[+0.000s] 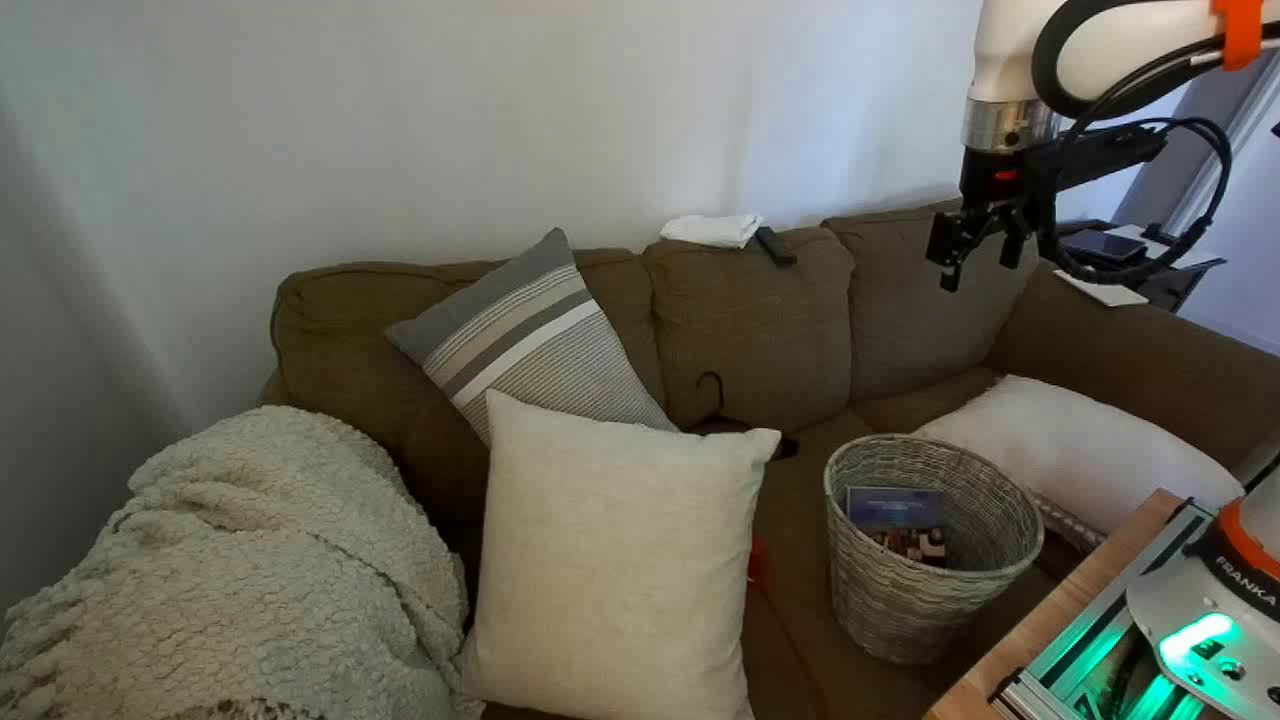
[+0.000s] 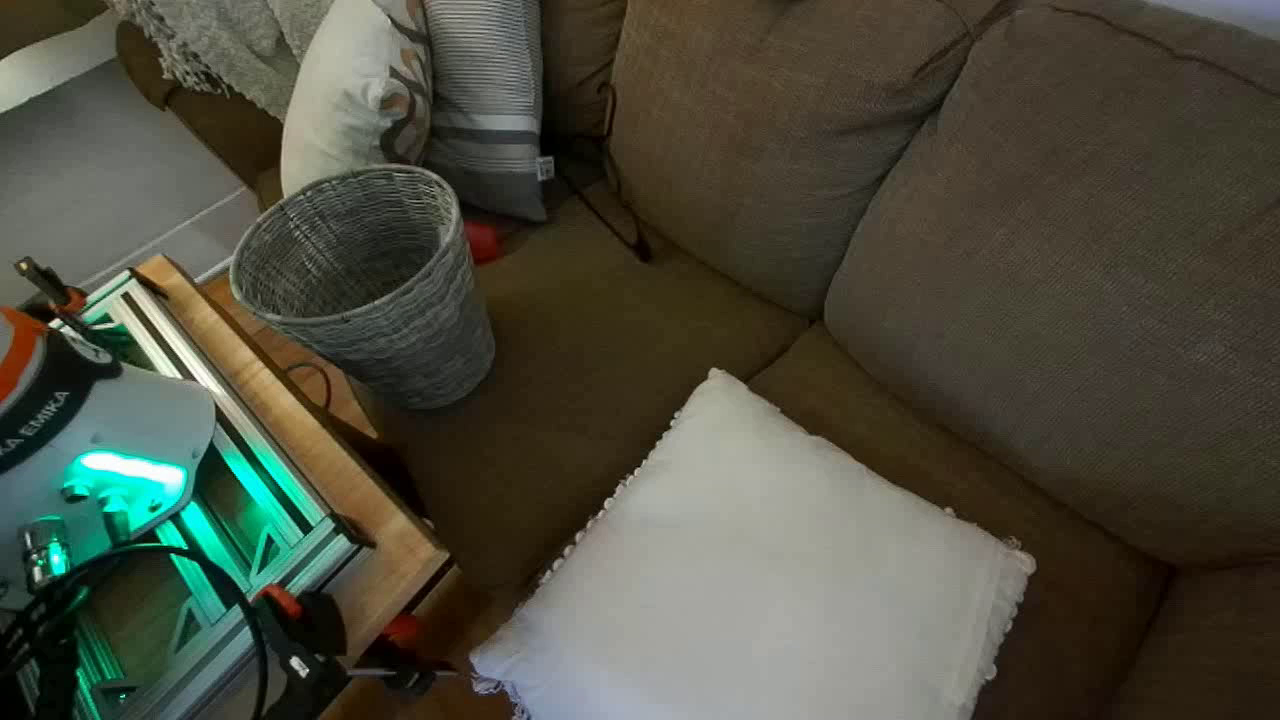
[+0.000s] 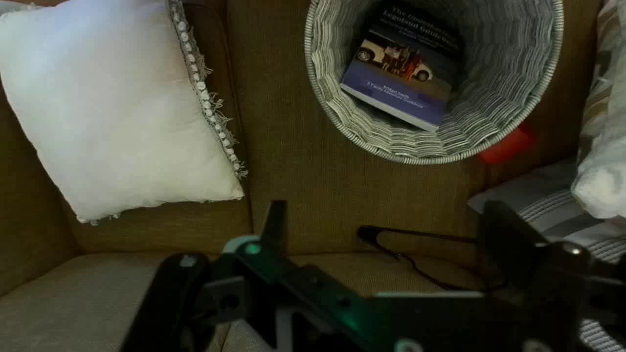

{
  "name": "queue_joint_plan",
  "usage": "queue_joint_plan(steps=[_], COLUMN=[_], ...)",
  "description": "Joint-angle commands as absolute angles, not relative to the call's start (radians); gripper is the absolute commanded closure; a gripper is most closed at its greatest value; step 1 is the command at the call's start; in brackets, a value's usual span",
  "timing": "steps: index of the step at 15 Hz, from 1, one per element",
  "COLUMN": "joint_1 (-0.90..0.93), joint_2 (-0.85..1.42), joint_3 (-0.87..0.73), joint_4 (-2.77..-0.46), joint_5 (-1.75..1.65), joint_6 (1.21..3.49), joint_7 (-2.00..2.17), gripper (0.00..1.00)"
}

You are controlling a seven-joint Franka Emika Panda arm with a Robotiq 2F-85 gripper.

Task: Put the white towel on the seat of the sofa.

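Note:
The white towel (image 1: 708, 231) is a small folded cloth lying on top of the middle back cushion of the sofa (image 1: 755, 330), against the wall. It is out of view in the wrist view. The olive-brown sofa seat also shows in an exterior view (image 2: 620, 320) and below my gripper in the wrist view (image 3: 352, 205). My gripper (image 1: 982, 262) is in the air in front of the right-hand back cushion, to the right of the towel and apart from it. In the wrist view my gripper (image 3: 385, 212) has its fingers wide apart with nothing between them.
A dark remote (image 1: 775, 246) lies beside the towel. A wicker basket (image 1: 925, 610) holding a book (image 3: 398, 73) stands on the seat. A black hanger (image 3: 374, 232) leans at the backrest. Pillows (image 1: 620, 560) (image 2: 770, 570) and a cream blanket (image 1: 260, 570) lie around.

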State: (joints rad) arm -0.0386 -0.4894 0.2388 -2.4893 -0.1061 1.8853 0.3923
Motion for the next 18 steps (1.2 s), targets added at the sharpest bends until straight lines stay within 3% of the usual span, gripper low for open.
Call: queue_joint_plan(steps=[1, 5, 10, 13, 18], joint_1=[-0.014, -0.014, -0.135, -0.142, -0.047], joint_2=[-0.486, -0.486, -0.28, -0.101, 0.158], joint_3=[0.217, 0.217, 0.273, 0.265, 0.164], joint_4=[-2.488, -2.488, -2.389, -2.235, -1.914], joint_5=[-0.117, -0.117, -0.454, -0.636, -0.512], joint_6=[1.883, 1.883, 2.178, 2.254, 2.23], joint_7=[0.402, 0.402, 0.634, 0.693, 0.335], gripper=[0.0, 0.0, 0.0, 0.0, 0.0])
